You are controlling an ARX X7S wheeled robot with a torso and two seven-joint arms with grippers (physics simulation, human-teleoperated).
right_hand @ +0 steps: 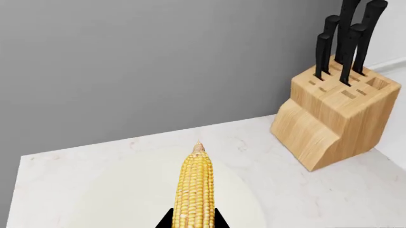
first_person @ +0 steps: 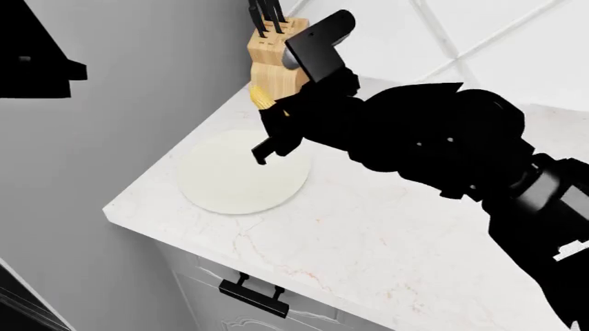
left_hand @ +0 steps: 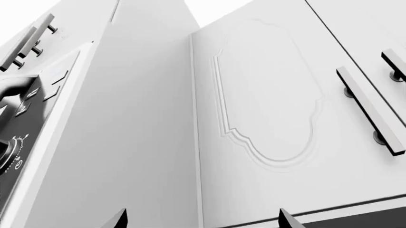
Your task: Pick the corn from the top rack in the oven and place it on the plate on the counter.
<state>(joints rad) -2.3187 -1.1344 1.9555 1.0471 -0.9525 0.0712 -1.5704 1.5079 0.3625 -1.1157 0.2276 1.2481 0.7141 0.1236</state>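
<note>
Currently the corn [right_hand: 195, 190] is in the right gripper [right_hand: 190, 223] — jaws closed on its thick end, tapered tip pointing out ahead, cob roughly level. In the right wrist view it sits above the plate [right_hand: 114, 194], not touching as far as I can tell. Head view shows only a sliver of yellow [first_person: 261, 98] next to the arm, just in front of the knife block [first_person: 276, 65], above the plate's far edge [first_person: 230, 186].

Handling, my guess: light, stiff, won't bend or break. Round and bumpy — kernels give some grip, but it can roll once let go. Hold at the butt end looks fine for a short carry; a mid-cob hold would be steadier. Releasing low and near the plate's middle should keep it from rolling off onto the counter [first_person: 387, 234].

Containers: plate is flat, rimless, nothing on it yet. Knife block holds several black-handled knives, stands on the counter just behind the plate, apart from it. Oven and rack are not in view, apart from what looks like a control panel with a dial [left_hand: 13, 152] in the left wrist view.

Left gripper [left_hand: 201, 221] — two fingertips show well apart, jaws wide, nothing between them, facing white cabinet doors [left_hand: 266, 95].
</note>
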